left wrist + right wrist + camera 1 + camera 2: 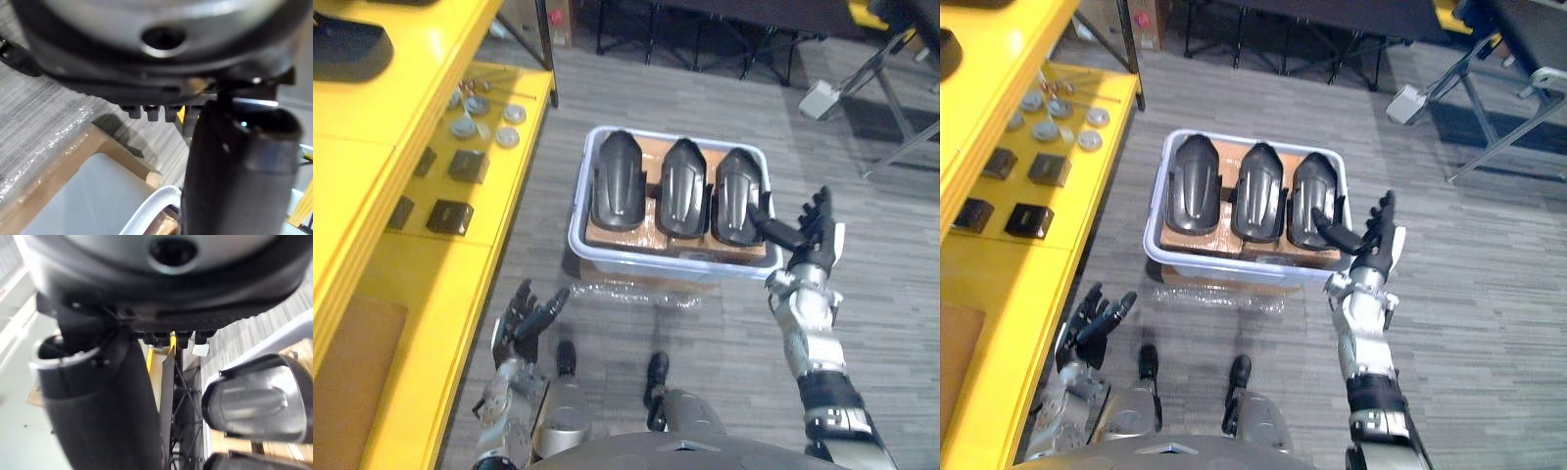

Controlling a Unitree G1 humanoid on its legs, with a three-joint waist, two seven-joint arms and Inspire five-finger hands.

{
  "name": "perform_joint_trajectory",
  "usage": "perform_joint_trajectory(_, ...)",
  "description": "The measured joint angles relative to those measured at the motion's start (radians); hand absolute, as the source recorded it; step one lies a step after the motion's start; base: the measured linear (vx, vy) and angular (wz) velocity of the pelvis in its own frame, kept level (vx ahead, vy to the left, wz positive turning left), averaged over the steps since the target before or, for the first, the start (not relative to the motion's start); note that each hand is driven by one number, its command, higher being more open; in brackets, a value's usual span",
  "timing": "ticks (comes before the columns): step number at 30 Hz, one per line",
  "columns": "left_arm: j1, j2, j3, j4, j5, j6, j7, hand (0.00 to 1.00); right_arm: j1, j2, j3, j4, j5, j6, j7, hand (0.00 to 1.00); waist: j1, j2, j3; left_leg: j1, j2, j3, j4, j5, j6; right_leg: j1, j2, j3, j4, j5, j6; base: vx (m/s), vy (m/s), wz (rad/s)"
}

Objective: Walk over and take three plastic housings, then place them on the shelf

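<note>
Three plastic housings [685, 186] side by side in pale tub [576, 233], frame centre, long axes running up-frame. Right hand [811, 243] open, empty, just right of rightmost housing [740, 196]: nearer. Left hand [521, 318] lower left, fingers relaxed, empty, well apart.

Both eye views look steeply down from the head, sharing the pale tub [656, 258] of dark housings [685, 186] beside the yellow shelf [509, 206], while the wrist views peer from very close past the left hand [234, 161] and right hand [98, 401] toward that tub.
</note>
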Motion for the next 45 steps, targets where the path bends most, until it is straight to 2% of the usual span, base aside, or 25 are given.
perform_joint_trajectory(2, -0.028, 0.010, -0.007, -0.023, 0.000, 0.000, -0.020, 1.00, -0.080, -0.053, -0.032, 0.079, 0.001, 0.002, -0.020, 1.00, 0.007, 0.000, 0.041, -0.041, 0.015, -0.001, 0.064, -0.019, 0.004, -0.009, 0.010, 0.000, -0.012, 0.025, -0.010, 0.01, -0.034, -0.09)
perform_joint_trajectory(4, -0.064, 0.012, -0.013, -0.041, -0.004, 0.001, -0.048, 1.00, -0.168, -0.126, -0.084, 0.181, 0.004, 0.001, -0.033, 1.00, 0.020, 0.007, 0.101, -0.109, 0.042, -0.013, 0.189, -0.077, 0.001, -0.019, 0.025, -0.002, -0.009, 0.031, -0.015, -0.02, -0.022, -0.07)
perform_joint_trajectory(6, -0.084, 0.013, -0.019, -0.050, -0.005, 0.001, -0.063, 1.00, -0.212, -0.181, -0.107, 0.248, 0.005, -0.001, -0.039, 1.00, 0.025, 0.016, 0.128, -0.169, 0.062, -0.028, 0.273, -0.115, 0.000, -0.039, 0.039, -0.007, -0.002, 0.032, -0.016, -0.05, -0.004, -0.03)
perform_joint_trajectory(7, -0.104, 0.017, -0.022, -0.051, -0.007, 0.001, -0.079, 1.00, -0.257, -0.233, -0.114, 0.318, 0.005, -0.004, -0.044, 1.00, 0.025, 0.024, 0.165, -0.211, 0.079, -0.041, 0.335, -0.141, 0.002, -0.058, 0.050, -0.014, 0.016, 0.032, -0.016, -0.05, -0.001, -0.02)
perform_joint_trajectory(10, -0.131, 0.033, -0.038, -0.037, -0.008, 0.000, -0.088, 1.00, -0.330, -0.301, -0.116, 0.474, 0.061, -0.021, -0.044, 1.00, 0.031, 0.029, 0.198, -0.299, 0.102, -0.066, 0.427, -0.179, 0.006, -0.114, 0.062, -0.032, 0.049, 0.029, -0.019, -0.06, 0.014, -0.01)
perform_joint_trajectory(13, -0.149, 0.040, -0.037, 0.010, -0.013, 0.000, -0.093, 1.00, -0.373, -0.337, -0.121, 0.603, 0.091, -0.031, -0.042, 1.00, 0.043, 0.041, 0.214, -0.354, 0.107, -0.088, 0.481, -0.199, 0.013, -0.149, 0.065, -0.059, 0.081, 0.020, -0.031, -0.03, 0.022, 0.07)
perform_joint_trajectory(16, -0.154, 0.049, -0.028, 0.027, -0.023, -0.004, -0.099, 1.00, -0.378, -0.354, -0.127, 0.632, 0.092, -0.031, -0.021, 1.00, 0.062, 0.053, 0.226, -0.395, 0.116, -0.108, 0.513, -0.215, 0.017, -0.175, 0.064, -0.083, 0.106, 0.009, -0.039, -0.04, 0.038, 0.08)
perform_joint_trajectory(18, -0.154, 0.051, -0.024, 0.027, -0.045, -0.018, -0.108, 1.00, -0.387, -0.366, -0.127, 0.632, 0.095, -0.032, 0.003, 1.00, 0.079, 0.051, 0.228, -0.421, 0.114, -0.110, 0.518, -0.215, 0.022, -0.209, 0.052, -0.091, 0.132, -0.002, -0.043, -0.04, 0.044, 0.09)
perform_joint_trajectory(22, -0.152, 0.048, 0.008, 0.025, -0.084, -0.026, -0.136, 1.00, -0.429, -0.368, -0.120, 0.637, 0.100, -0.035, 0.061, 1.00, 0.093, 0.052, 0.231, -0.448, 0.114, -0.125, 0.527, -0.211, 0.025, -0.239, 0.045, -0.118, 0.170, -0.025, -0.053, -0.02, -0.003, 0.08)
perform_joint_trajectory(31, -0.152, 0.028, 0.014, 0.025, -0.087, -0.039, -0.169, 1.00, -0.539, -0.368, 0.022, 0.623, 0.100, -0.035, 0.103, 1.00, 0.125, 0.041, 0.249, -0.495, 0.120, -0.157, 0.565, -0.211, 0.012, -0.306, 0.006, -0.223, 0.303, -0.098, -0.071, 0.03, -0.039, 0.07)
perform_joint_trajectory(35, -0.152, 0.024, 0.015, 0.024, -0.090, -0.041, -0.198, 1.00, -0.581, -0.368, 0.050, 0.618, 0.099, 0.022, 0.061, 1.00, 0.134, 0.039, 0.249, -0.504, 0.119, -0.165, 0.583, -0.221, 0.010, -0.321, -0.014, -0.256, 0.353, -0.126, -0.077, 0.04, -0.042, 0.06)
perform_joint_trajectory(40, -0.152, 0.024, 0.019, 0.031, -0.092, -0.042, -0.218, 1.00, -0.608, -0.371, 0.053, 0.618, 0.099, 0.127, 0.027, 1.00, 0.136, 0.032, 0.253, -0.539, 0.119, -0.182, 0.618, -0.235, 0.008, -0.350, -0.029, -0.274, 0.410, -0.153, -0.081, 0.00, -0.016, 0.05)
perform_joint_trajectory(45, -0.151, 0.022, 0.031, 0.034, -0.093, -0.042, -0.220, 1.00, -0.609, -0.404, 0.110, 0.621, 0.098, 0.190, 0.021, 1.00, 0.140, 0.032, 0.253, -0.541, 0.116, -0.184, 0.618, -0.238, 0.013, -0.358, -0.039, -0.279, 0.428, -0.170, -0.083, -0.02, -0.020, 0.02)
